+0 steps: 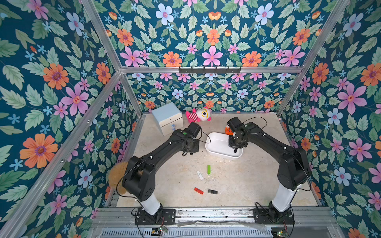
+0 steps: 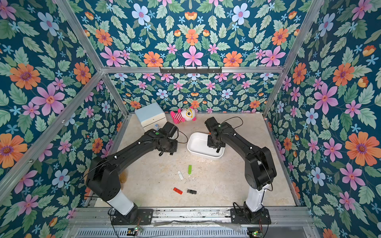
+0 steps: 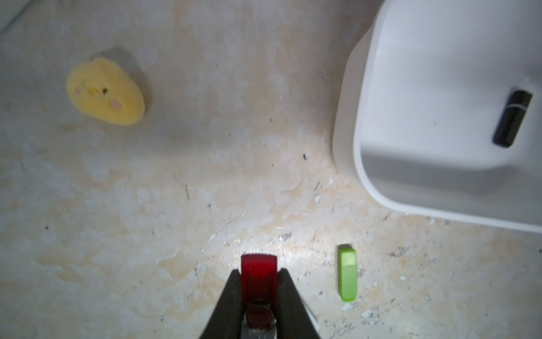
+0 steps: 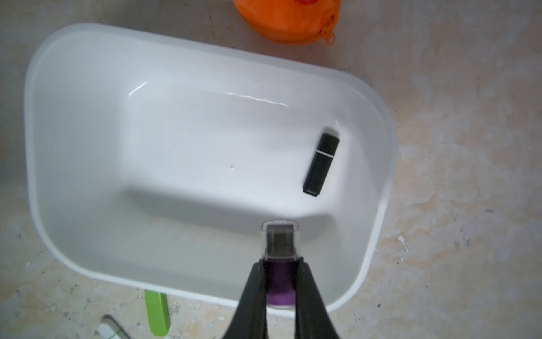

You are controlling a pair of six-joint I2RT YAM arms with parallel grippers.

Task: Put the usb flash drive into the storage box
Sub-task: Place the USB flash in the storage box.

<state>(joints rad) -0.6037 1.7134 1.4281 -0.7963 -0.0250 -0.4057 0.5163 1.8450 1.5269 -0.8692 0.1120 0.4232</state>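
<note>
The white storage box [image 1: 216, 142] [image 4: 88, 117] sits mid-table with a black flash drive [image 4: 321, 164] [image 3: 512, 121] lying inside it. My right gripper [image 4: 280, 262] [image 1: 235, 148] hangs over the box's near end, shut on a purple flash drive [image 4: 280, 249] with a clear cap. My left gripper [image 3: 258, 271] [image 1: 191, 153] hovers over bare table left of the box, shut on a translucent red flash drive [image 3: 258, 267]. Loose on the table nearer the front lie a green drive [image 1: 208, 169] [image 3: 348, 273], a white one [image 1: 199, 175], a red one [image 1: 198, 190] and a black one [image 1: 212, 191].
A pale-blue-topped drawer cabinet [image 1: 168, 118] and a pink striped plush [image 1: 199, 115] stand at the back. An orange pouch [image 4: 287, 20] lies just behind the box. A light-brown plush [image 3: 104, 92] rests at the left edge. Floral walls and metal rails enclose the table.
</note>
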